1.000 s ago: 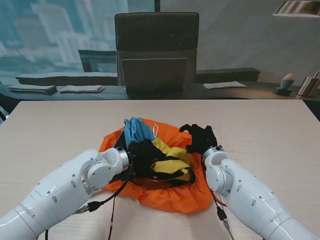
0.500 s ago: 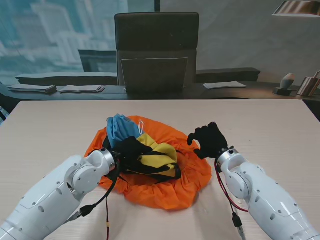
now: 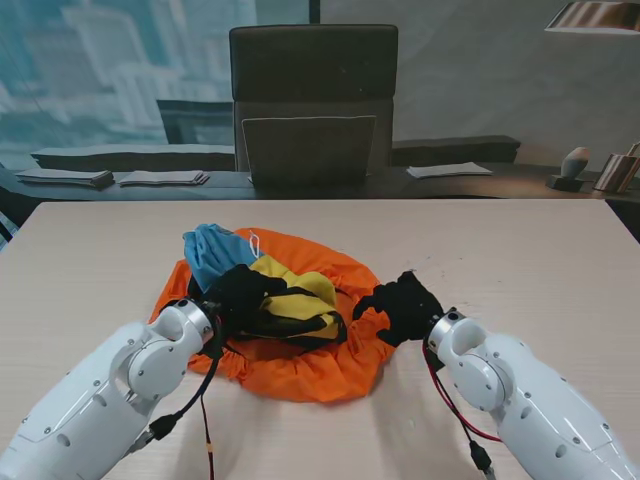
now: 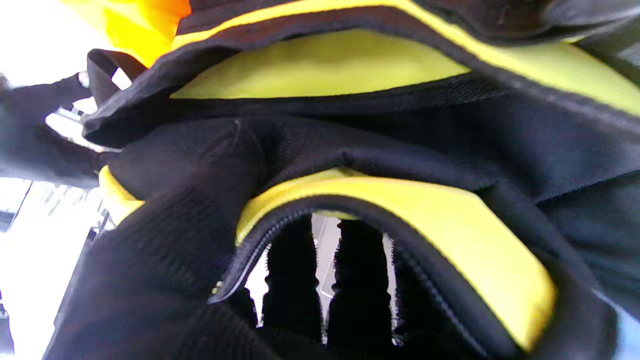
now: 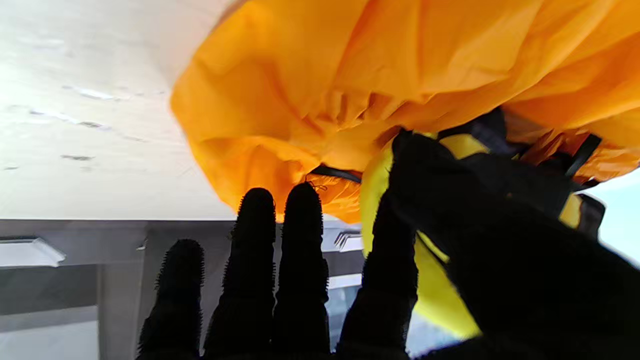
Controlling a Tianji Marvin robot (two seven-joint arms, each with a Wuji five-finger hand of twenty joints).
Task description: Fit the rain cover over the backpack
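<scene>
The left hand [image 3: 238, 297] grips the backpack [image 3: 285, 305] to steady it inside the orange rain cover [image 3: 300, 370]. The right hand [image 3: 400, 308], fingers spread, reaches the cover's right hem, grasp not evident.

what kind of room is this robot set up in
Most likely an office or meeting room: a high-backed chair faces a long pale table, with stacks of papers on a dark counter behind it and what looks like a city view through the window.
</scene>
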